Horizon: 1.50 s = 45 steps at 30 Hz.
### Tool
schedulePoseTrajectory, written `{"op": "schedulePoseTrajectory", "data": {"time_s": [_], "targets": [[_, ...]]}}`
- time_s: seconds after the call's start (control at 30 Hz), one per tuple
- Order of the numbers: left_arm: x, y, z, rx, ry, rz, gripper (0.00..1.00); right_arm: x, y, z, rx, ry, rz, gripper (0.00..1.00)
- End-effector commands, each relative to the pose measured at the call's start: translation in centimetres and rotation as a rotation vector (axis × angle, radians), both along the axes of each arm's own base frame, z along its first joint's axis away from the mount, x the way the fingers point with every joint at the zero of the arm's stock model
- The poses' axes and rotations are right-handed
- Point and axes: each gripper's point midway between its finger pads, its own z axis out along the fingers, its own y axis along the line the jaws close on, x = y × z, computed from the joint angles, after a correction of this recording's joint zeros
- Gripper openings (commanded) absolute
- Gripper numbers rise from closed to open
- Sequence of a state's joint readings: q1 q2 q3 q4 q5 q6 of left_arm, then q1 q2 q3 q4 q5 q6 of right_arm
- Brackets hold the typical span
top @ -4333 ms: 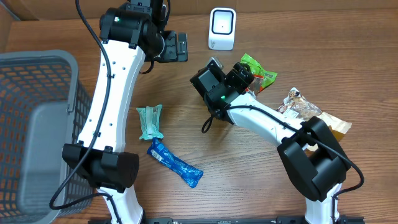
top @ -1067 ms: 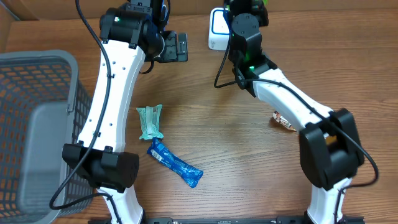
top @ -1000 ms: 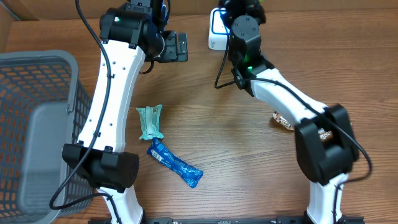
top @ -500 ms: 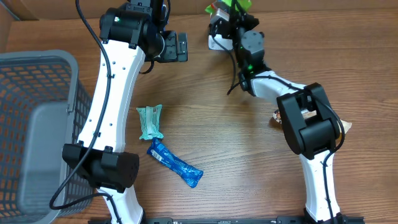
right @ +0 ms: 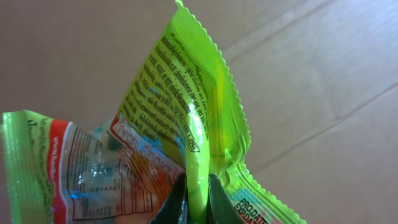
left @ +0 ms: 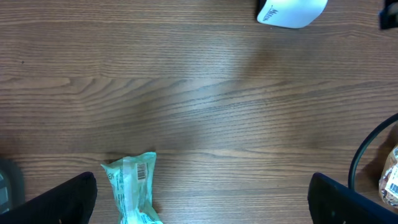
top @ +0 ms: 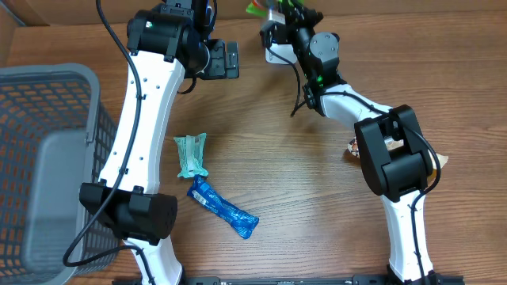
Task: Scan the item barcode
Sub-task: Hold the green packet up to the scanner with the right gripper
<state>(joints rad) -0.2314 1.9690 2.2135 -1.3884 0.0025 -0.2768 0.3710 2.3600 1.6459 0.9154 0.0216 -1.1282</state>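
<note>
Green crinkly film is what you have in hand: the green snack packet (right: 177,118) is pinched by its folded edge in the right gripper (right: 198,208), jaws pressed tight on the thin seam. The rest of the bag fans up from the pinch toward 12 and out toward 9 o'clock in the wrist view. From overhead the packet sits lifted at 12 o'clock of the table (top: 317,222), just beside the white scanner (left: 291,11), with the wrist partly covering the scanner body. The step in hand looks like the presentation itself, so do it slowly. Turn the wrist until the printed panel faces the scanner's window squarely, not edge-on, and hold the film flat and steady, since a glossy, creased wrapper tends to throw glare and bend the bars. I cannot pick out the barcode in the wrist view; only small text and a table of figures show, so you may need to roll the bag to find it. The grip is at one edge only, so the free part may flop; avoid quick swings. Your left gripper (top: 224,59) hangs at about 11 o'clock with its jaws spread wide and nothing between them, well apart from the teal packet (top: 190,154) and the blue packet (top: 223,207) lying toward 7 o'clock.
</note>
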Motion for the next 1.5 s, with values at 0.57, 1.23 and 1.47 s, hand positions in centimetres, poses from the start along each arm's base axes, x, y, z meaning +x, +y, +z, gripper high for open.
{"op": "schedulePoseTrajectory", "data": {"time_s": [0.57,1.23,1.47], "targets": [[0.0,0.2,1.4,0.005,-0.041,-0.012,1.0,1.0,1.7,-1.2,-0.005,0.025,0.082,0.04],[0.0,0.2,1.4,0.005,-0.041,-0.012,1.0,0.2,1.6,2.8,0.047,-0.141,0.092,0.04],[0.0,0.2,1.4,0.004,-0.041,-0.013,1.0,-0.7,1.7,4.5,0.062,-0.214,0.116,0.04]]}}
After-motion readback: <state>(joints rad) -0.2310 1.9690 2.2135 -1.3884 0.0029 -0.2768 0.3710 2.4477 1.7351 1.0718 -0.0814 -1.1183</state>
